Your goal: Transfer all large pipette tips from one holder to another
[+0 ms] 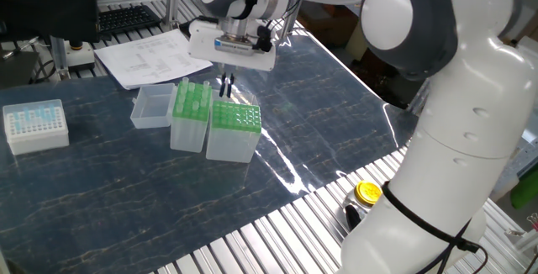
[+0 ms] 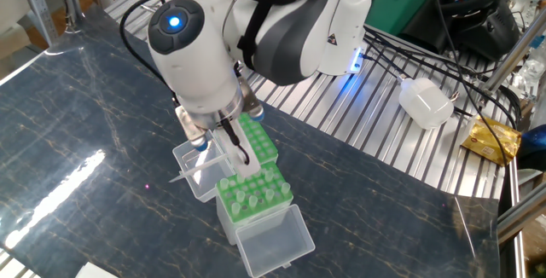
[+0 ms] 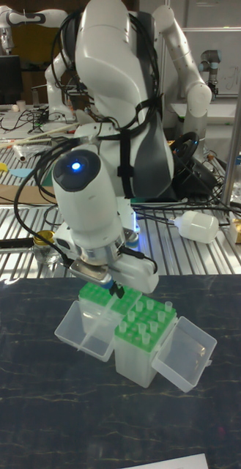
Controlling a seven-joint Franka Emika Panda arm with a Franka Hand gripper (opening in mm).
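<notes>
The other fixed view shows the claw (image 2: 241, 148), its closure impossible to tell, over the wider holder (image 2: 253, 144); large pipette tips (image 2: 256, 194) beside it look light, slippery; grip their collars.

Gripper (image 2: 240, 150) fingertips masked by wrist body in tall fixed view; jaw state indeterminable; wide green-grid holder (image 3: 98, 297) largely hidden behind arm; held tip unresolvable.

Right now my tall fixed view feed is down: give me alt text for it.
The gripper hangs just above the wider green-topped holder, beside the narrower rack with large pipette tips standing in it. A clear tray adjoins the rack on the dark table.
</notes>
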